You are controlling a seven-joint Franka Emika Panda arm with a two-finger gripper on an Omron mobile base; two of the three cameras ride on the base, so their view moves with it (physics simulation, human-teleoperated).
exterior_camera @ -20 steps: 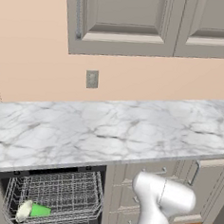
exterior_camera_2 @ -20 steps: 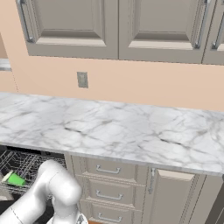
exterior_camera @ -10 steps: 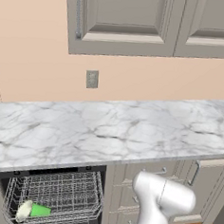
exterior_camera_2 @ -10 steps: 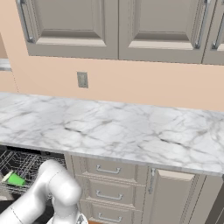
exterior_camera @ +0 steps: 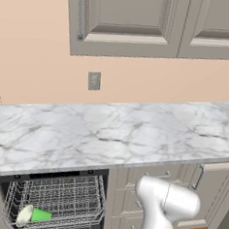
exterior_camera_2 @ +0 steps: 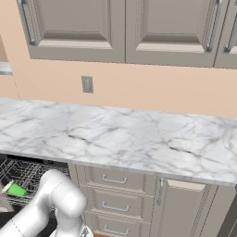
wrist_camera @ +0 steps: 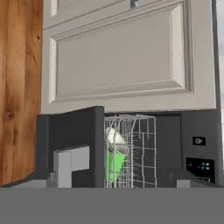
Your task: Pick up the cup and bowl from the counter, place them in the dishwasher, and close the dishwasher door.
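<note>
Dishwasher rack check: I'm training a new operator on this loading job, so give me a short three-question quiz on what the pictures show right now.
1. True or false: the green cup lies on its side in the wire rack of the dishwasher.
2. Multiple choice: where is the cream bowl? A) on the marble counter; B) in the rack right beside the cup; C) on the wooden floor.
3. Fill in: in the left base view the dishwasher is ____ (open or shut).

Key: 1 true; 2 B; 3 open, with the rack and its load in plain sight under the counter edge.
</note>
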